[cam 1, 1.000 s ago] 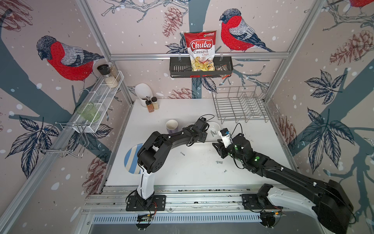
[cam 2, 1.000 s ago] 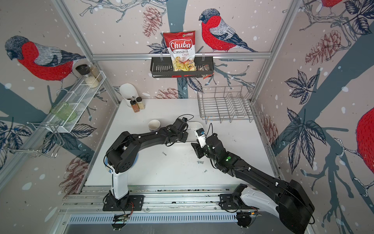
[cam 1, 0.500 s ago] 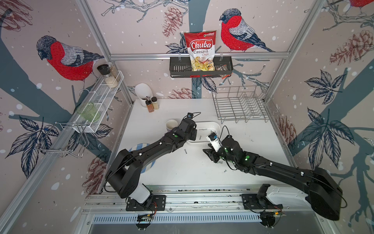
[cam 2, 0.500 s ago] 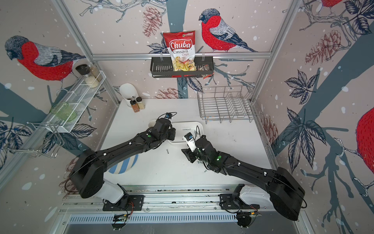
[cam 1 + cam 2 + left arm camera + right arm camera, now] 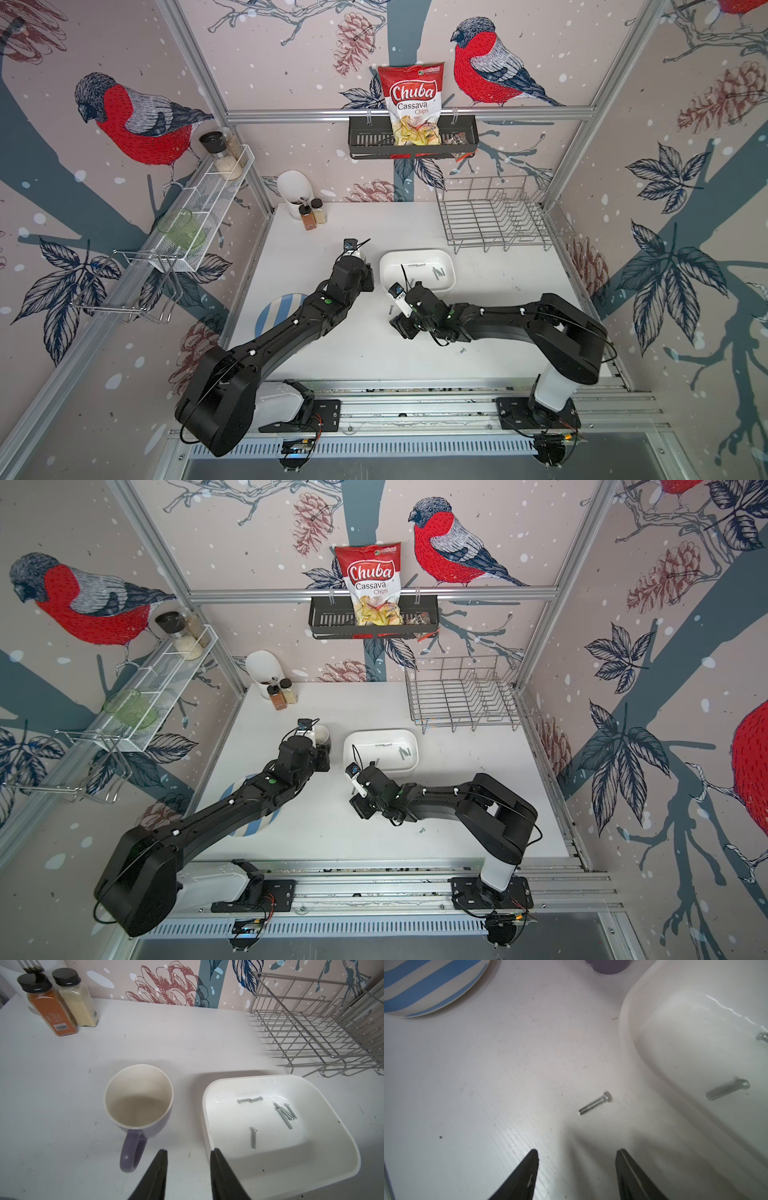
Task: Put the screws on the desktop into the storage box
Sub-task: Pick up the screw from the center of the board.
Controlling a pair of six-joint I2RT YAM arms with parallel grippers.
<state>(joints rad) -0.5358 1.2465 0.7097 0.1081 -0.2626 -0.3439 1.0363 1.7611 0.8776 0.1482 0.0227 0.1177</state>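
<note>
The white storage box (image 5: 384,266) (image 5: 348,746) stands mid-desktop (image 5: 498,316) with several screws (image 5: 285,1113) inside; one more screw (image 5: 253,1138) lies apart on its floor. My left gripper (image 5: 188,1150) (image 5: 368,284) hangs open and empty between the box's rim (image 5: 207,1126) and the purple mug (image 5: 138,1097). My right gripper (image 5: 578,1150) (image 5: 402,327) is open and empty, low over the desktop, just short of a loose screw (image 5: 595,1103) (image 5: 390,308) beside the box (image 5: 625,1022). Another loose screw (image 5: 462,350) (image 5: 423,831) lies in front of the right arm.
A blue-striped plate (image 5: 274,307) (image 5: 425,985) lies under the left arm. Behind the box on the right stands a wire dish rack (image 5: 494,220) (image 5: 311,1022). Two spice jars (image 5: 312,212) (image 5: 62,1001) and a white holder (image 5: 293,187) sit at the back left.
The left arm has drawn back from over the box toward the mug and its jaws have opened. The right arm has swung left and toward the front, its jaws spreading wider.
</note>
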